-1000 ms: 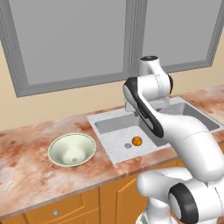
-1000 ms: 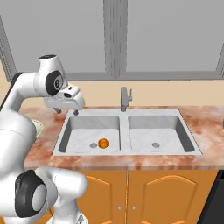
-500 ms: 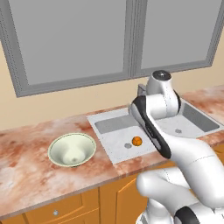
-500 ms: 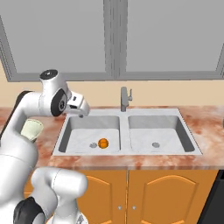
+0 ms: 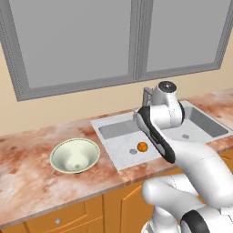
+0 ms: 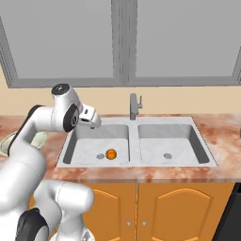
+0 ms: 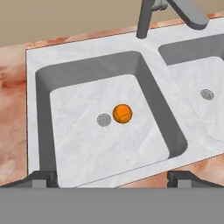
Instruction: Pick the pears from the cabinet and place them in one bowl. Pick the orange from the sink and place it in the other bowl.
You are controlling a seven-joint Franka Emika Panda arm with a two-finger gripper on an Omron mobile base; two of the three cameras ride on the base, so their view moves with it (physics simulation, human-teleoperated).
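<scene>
The small round bright orange fruit (image 7: 122,113) lies on the floor of the left basin of the rectangular pale grey-white double sink (image 7: 83,65), touching or just beside the round grey drain (image 7: 103,120), which sits at its nine o'clock in the hand view. From the two-finger gripper (image 7: 113,178) the fruit lies at about twelve o'clock, straight ahead along the line of sight and well below, so the coming move looks like a plain descent into the basin with little sideways correction. Being round, the orange has no long axis to align with.

In the right base view the gripper (image 6: 90,119) hangs over the sink's left rim, with the orange (image 6: 111,154) at roughly five o'clock from it. The jaws stand fully apart, holding nothing and touching nothing. The smooth pale cream bowl (image 5: 75,155) waits on the marbled counter, at nine o'clock from the sink.
</scene>
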